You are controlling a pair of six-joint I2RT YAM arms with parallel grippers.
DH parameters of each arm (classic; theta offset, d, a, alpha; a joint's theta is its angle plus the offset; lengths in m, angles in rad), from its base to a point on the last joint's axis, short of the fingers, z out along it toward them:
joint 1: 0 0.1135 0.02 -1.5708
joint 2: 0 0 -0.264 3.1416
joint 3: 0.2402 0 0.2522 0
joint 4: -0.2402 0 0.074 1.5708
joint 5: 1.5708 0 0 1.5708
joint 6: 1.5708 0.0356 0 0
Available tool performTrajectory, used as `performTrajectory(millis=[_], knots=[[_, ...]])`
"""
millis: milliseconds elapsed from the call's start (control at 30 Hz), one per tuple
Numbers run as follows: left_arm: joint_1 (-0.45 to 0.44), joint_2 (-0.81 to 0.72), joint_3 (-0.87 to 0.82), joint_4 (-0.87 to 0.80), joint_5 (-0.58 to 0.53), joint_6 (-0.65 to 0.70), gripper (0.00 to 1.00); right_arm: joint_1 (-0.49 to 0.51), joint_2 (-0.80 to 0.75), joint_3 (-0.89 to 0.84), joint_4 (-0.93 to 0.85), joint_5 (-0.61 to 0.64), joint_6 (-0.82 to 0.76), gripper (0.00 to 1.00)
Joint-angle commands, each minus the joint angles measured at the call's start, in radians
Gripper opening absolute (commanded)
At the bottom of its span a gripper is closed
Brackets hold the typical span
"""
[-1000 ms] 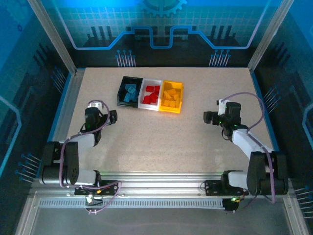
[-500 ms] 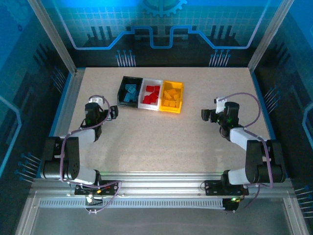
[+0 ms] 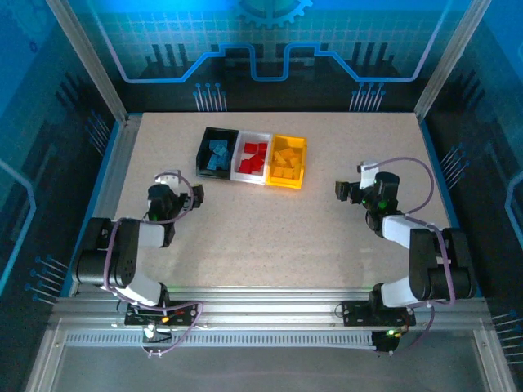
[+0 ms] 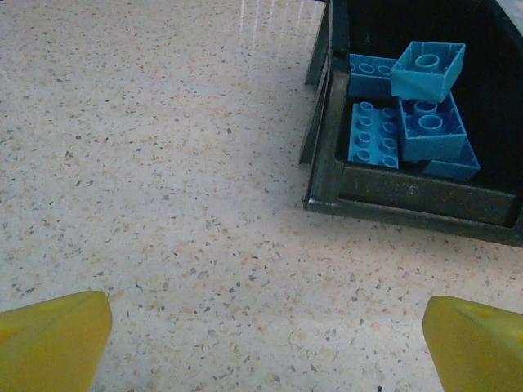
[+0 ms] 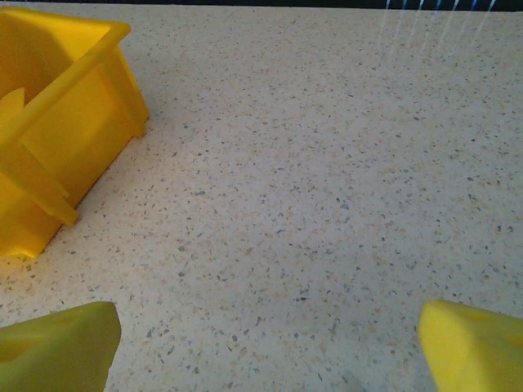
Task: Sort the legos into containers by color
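The desk (image 4: pixel 163 204) is smooth, stone-speckled and faintly glossy. The blue legos (image 4: pixel 376 135) are shiny plastic. The black container (image 4: pixel 409 196) is duller, scuffed plastic, and the yellow container (image 5: pixel 73 122) is smooth plastic.

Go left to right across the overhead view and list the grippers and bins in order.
left gripper → black bin → white bin → yellow bin → right gripper

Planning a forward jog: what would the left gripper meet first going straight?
Likely the near wall of the black rectangular plastic bin, in line with one finger of the left gripper; its midline just misses.
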Motion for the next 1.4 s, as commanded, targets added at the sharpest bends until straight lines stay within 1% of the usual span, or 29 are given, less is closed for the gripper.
performTrajectory(millis=[0, 100, 200, 233, 267, 300, 333, 1367], knots=[[-0.007, 0.003, 0.004, 0.091, -0.011, 0.017, 0.99, 0.016, -0.032, -0.071, 0.151, 0.050, 0.009, 0.95], [-0.014, 0.003, 0.008, 0.086, -0.026, 0.022, 0.99, 0.027, -0.018, -0.109, 0.231, 0.053, -0.007, 0.96], [-0.019, 0.005, 0.009, 0.088, -0.032, 0.024, 0.99, 0.039, 0.063, -0.110, 0.305, 0.055, -0.021, 0.96], [-0.019, 0.005, 0.009, 0.087, -0.033, 0.025, 0.99, 0.045, 0.075, -0.079, 0.280, 0.076, -0.019, 0.97], [-0.020, 0.005, 0.009, 0.088, -0.035, 0.025, 0.99, 0.056, 0.072, -0.050, 0.201, 0.094, -0.025, 0.98], [-0.022, 0.005, 0.009, 0.088, -0.035, 0.025, 0.99, 0.075, 0.080, -0.055, 0.227, 0.126, -0.036, 1.00], [-0.023, 0.005, 0.008, 0.088, -0.035, 0.026, 0.99, 0.073, 0.076, -0.052, 0.208, 0.123, -0.034, 1.00], [-0.022, 0.005, 0.009, 0.087, -0.035, 0.027, 0.99, 0.077, 0.078, -0.053, 0.215, 0.120, -0.039, 1.00]])
